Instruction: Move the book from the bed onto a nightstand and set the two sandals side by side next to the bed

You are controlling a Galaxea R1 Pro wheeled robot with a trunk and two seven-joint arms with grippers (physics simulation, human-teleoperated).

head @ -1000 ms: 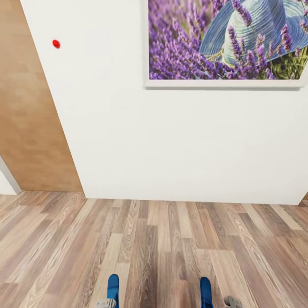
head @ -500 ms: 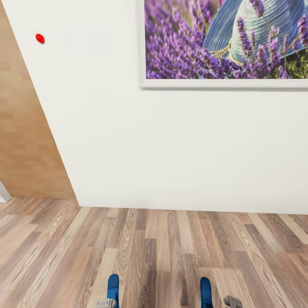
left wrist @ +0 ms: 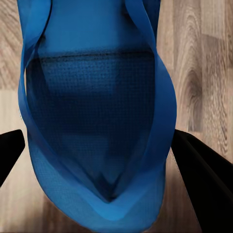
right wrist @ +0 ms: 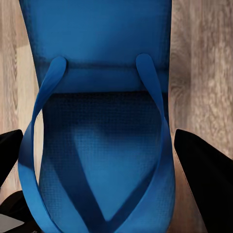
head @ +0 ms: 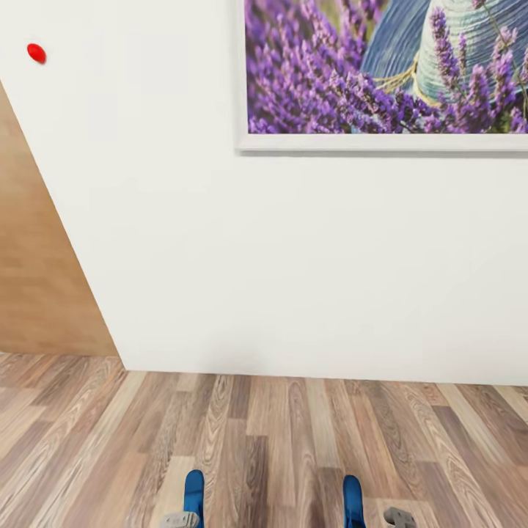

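Each gripper holds one bright blue sandal above the wood-plank floor. In the head view the tips of the left sandal (head: 193, 493) and the right sandal (head: 353, 497) stick up at the bottom edge, with the grey left gripper (head: 180, 521) and right gripper (head: 400, 518) beside them. In the left wrist view the sandal (left wrist: 97, 97) sits between the black fingers (left wrist: 206, 174) of the left gripper (left wrist: 104, 160). The right wrist view has the other sandal (right wrist: 102, 141) between the fingers (right wrist: 208, 170) of the right gripper (right wrist: 104, 165). The bed, the book and the nightstand are out of view.
A white wall (head: 293, 257) stands close ahead, carrying a framed lavender picture (head: 381, 73) and a small red dot (head: 36, 53). A light wood door or panel (head: 37, 279) is at the left. Wood-plank floor (head: 279, 440) lies between me and the wall.
The whole view has shifted: the wall's base sits lower, and the red dot and wood panel have slid left, so the camera moved. Both sandals stay held in place.
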